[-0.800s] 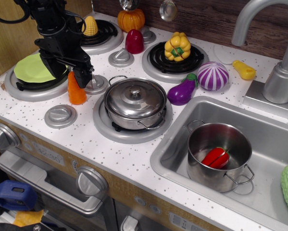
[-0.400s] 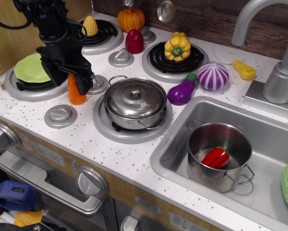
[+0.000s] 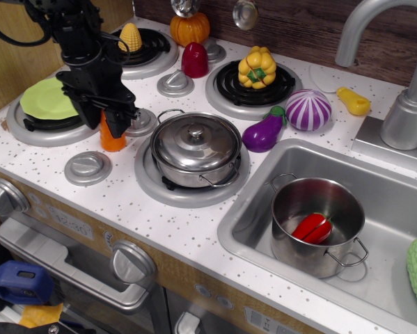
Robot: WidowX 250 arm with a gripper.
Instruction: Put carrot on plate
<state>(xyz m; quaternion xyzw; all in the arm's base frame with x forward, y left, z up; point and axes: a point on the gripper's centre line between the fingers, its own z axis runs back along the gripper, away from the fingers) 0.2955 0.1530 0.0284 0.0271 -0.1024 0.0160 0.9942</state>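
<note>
observation.image: arm reaches down from far left, end effector [image 3: 109, 120] pointing down w/ fingers straddling top of the carrot [image 3: 113, 138]; can't tell if clenched. Carrot upright on surface [image 3: 194, 223], just right of the plate [image 3: 46, 99] on left burner.

A toy play kitchen, probably: grey plastic burner rings [image 3: 230, 87] at 12 o'clock, steel sink [image 3: 396, 209] at 3 o'clock.
</note>
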